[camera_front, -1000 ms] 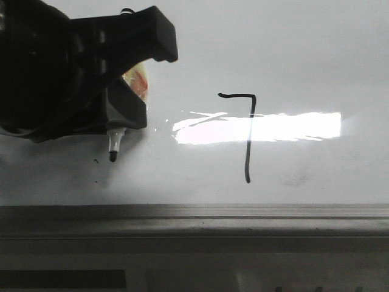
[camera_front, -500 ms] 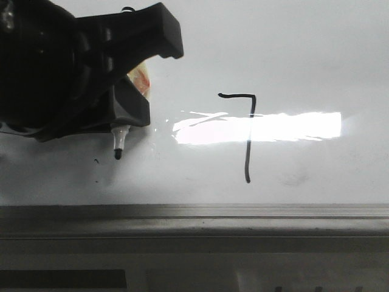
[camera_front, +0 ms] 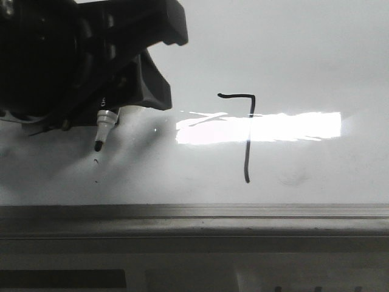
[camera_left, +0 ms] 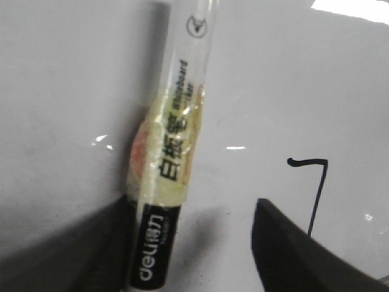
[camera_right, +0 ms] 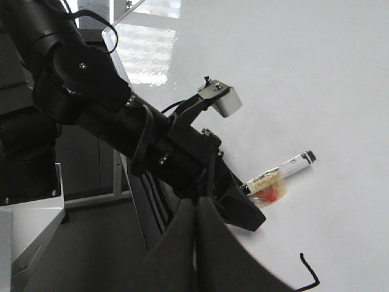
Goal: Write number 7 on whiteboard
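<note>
My left claw [camera_front: 130, 91] is open, with the marker [camera_front: 102, 125] by its left finger, tip pointing down at the whiteboard [camera_front: 292, 55]. The number 7 [camera_front: 246, 137] sits off to that claw's right, well apart. My right claw [camera_right: 194, 243] has its fingers pressed together, holding nothing.

I am seeing a marker [camera_left: 164, 201] wrapped in yellowish tape [camera_left: 165, 159], its black tip [camera_front: 98, 145] pointing down beside two tiny specks [camera_front: 95, 162].
</note>
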Controlling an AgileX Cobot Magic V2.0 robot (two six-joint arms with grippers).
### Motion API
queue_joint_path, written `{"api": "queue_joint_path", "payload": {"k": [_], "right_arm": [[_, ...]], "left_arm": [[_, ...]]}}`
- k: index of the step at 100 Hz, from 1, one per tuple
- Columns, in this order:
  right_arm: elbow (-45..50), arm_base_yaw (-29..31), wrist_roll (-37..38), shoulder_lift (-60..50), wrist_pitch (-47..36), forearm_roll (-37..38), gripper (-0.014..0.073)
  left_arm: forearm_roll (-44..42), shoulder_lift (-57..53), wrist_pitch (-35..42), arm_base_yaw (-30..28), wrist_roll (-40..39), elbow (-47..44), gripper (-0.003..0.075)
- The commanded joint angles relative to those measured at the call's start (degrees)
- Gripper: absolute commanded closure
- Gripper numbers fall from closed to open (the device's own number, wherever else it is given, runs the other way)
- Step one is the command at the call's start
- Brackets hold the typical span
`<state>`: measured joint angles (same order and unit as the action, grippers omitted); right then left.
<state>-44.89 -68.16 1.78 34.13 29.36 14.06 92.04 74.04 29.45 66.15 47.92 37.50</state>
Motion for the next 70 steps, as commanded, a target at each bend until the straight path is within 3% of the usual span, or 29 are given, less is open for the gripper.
{"api": "queue_joint_path", "payload": {"k": [1, 9, 32, 70], "right_arm": [[-1.67, 0.04, -0.29, 0.05, -3.87, 1.07, 0.0657], [-1.67, 0.04, -0.29, 0.05, -3.87, 1.07, 0.0657], [-1.67, 0.04, -0.29, 0.05, -3.34, 1.07, 0.0657], [-1.67, 0.04, -0.29, 0.05, -3.34, 0.36, 0.0657]], "left_arm": [[0.53, -0.88, 5.77, -0.53, 0.11, 0.55, 0.0173], [0.53, -2.31, 5.34, -0.08, 0.11, 0.55, 0.0129], [0.50, -6.84, 5.36, 2.50, 6.30, 0.55, 0.0132], [1.16, -6.53, 8.67, 2.39, 6.35, 0.09, 0.0132]]}}
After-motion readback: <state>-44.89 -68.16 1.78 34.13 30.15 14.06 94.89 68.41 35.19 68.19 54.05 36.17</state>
